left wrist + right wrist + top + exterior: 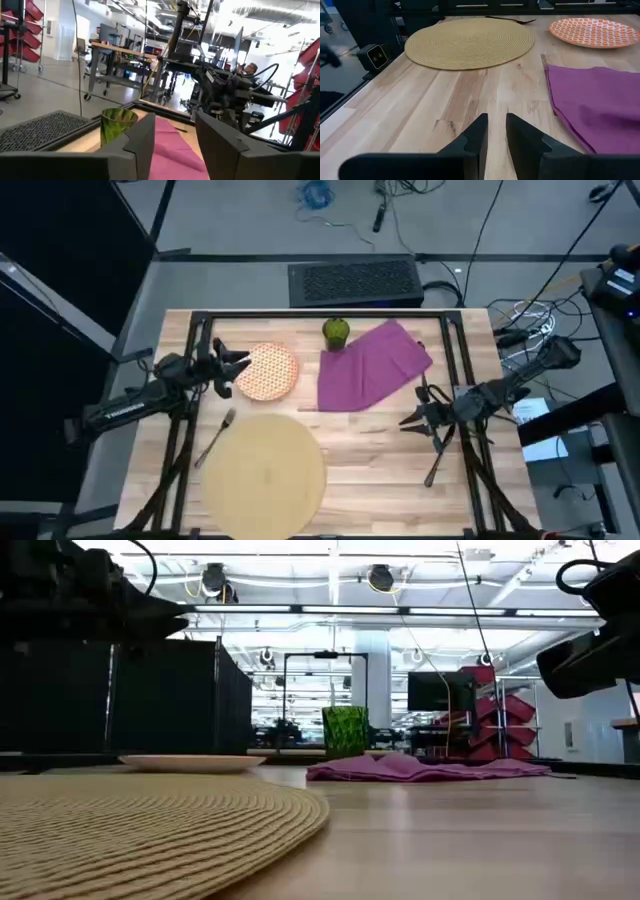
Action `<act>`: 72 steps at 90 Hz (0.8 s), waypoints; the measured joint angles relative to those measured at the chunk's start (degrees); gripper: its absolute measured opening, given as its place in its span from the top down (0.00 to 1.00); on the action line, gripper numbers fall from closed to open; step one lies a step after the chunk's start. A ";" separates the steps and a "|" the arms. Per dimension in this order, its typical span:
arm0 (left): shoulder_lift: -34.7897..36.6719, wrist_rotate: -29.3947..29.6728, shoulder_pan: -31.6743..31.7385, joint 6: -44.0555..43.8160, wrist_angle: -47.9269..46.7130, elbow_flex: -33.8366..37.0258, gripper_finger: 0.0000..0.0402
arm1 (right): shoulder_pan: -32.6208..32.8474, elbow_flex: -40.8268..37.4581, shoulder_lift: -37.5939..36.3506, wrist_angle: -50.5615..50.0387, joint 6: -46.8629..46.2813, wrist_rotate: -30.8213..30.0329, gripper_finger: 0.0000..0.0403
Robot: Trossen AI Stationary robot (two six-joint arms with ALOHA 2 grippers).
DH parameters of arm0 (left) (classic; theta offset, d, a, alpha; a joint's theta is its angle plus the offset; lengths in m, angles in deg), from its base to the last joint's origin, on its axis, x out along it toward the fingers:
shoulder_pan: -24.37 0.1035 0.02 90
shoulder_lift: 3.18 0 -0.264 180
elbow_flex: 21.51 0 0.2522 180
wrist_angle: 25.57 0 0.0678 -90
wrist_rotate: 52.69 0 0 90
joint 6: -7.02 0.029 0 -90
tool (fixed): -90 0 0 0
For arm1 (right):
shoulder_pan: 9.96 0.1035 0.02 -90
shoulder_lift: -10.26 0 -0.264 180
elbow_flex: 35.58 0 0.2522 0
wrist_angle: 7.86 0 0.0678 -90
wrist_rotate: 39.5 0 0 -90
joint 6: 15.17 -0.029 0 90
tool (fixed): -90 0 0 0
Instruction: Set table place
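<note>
Several pieces of the place lie spread on the table (400, 470), none stacked on another. Taking the round tan mat (265, 475) at the table's near edge as landmark: the orange-and-white patterned plate (268, 370) sits just beyond the mat, toward the far side and apart from it. The fork (217, 434) lies tilted at the mat's left rim, touching or nearly touching it; I cannot tell which. The purple napkin (370, 365) lies loosely spread beyond the mat and to its right, beside the plate. The green cup (336, 332) stands upright farther still from the mat, at the napkin's far corner. A dark slim utensil (434, 465) lies well to the right of the mat, against the right-hand black rail.

The left gripper (238, 370) hovers beyond the mat at the plate's left edge, its fingers (145, 137) parted and holding nothing. The right gripper (410, 420) hangs to the right of the mat, near the napkin's near edge, its fingers (477, 132) a narrow gap apart, clasping nothing.
</note>
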State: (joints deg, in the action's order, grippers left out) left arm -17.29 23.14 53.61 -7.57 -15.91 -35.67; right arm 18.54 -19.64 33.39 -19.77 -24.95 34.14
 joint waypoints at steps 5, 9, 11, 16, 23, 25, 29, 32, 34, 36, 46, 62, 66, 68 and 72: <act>-0.02 0.00 0.01 -0.01 0.01 0.00 0.68 | 0.00 0.00 0.00 0.00 0.00 0.00 0.86; -0.01 0.00 0.02 0.00 0.00 0.00 0.68 | 0.00 0.00 0.01 0.00 0.00 -0.01 0.86; -0.02 0.00 0.00 -0.02 0.00 0.00 0.68 | 0.00 0.00 0.01 -0.02 0.00 -0.01 0.86; 0.00 0.00 0.01 0.00 0.02 0.00 0.68 | 0.01 0.00 0.00 -0.02 0.00 -0.02 0.86; -0.02 -0.01 0.02 -0.01 0.01 0.00 0.68 | 0.00 0.00 0.02 -0.02 0.00 -0.02 0.86; 0.00 -0.02 0.02 0.00 0.02 0.00 0.68 | 0.00 0.00 0.01 -0.02 0.00 -0.02 0.86; -0.01 -0.01 0.00 -0.01 0.01 0.00 0.68 | 0.00 0.00 0.00 0.00 0.00 0.00 0.86; 0.00 -0.01 0.01 0.00 0.02 0.00 0.68 | 0.02 0.00 0.00 -0.02 0.00 -0.02 0.86; -0.01 0.00 0.02 -0.01 0.02 0.00 0.68 | 0.00 0.00 0.00 -0.02 0.01 -0.01 0.86; 0.00 -0.02 0.00 -0.02 0.02 0.00 0.68 | 0.00 0.00 0.00 -0.01 0.03 -0.02 0.86; -0.01 0.00 0.01 -0.01 0.00 0.00 0.68 | 0.01 0.00 0.01 0.02 0.24 -0.02 0.86; 0.00 0.00 0.00 -0.01 0.02 0.00 0.68 | 0.00 -0.01 0.02 0.42 1.92 -0.20 0.86; -0.02 0.00 0.00 -0.02 0.02 0.00 0.68 | 0.00 -0.04 0.02 1.27 1.90 -0.28 0.86; 0.00 0.00 0.00 0.00 0.02 0.00 0.68 | 0.00 -0.07 0.01 1.73 1.73 -0.23 0.86; 0.00 0.00 0.01 0.00 0.02 0.00 0.68 | 0.00 -0.05 0.00 2.61 0.86 0.14 0.86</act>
State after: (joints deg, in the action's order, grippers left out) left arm -17.29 23.14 53.62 -7.57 -15.89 -35.67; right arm 18.54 -19.69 33.39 -17.16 -24.08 34.28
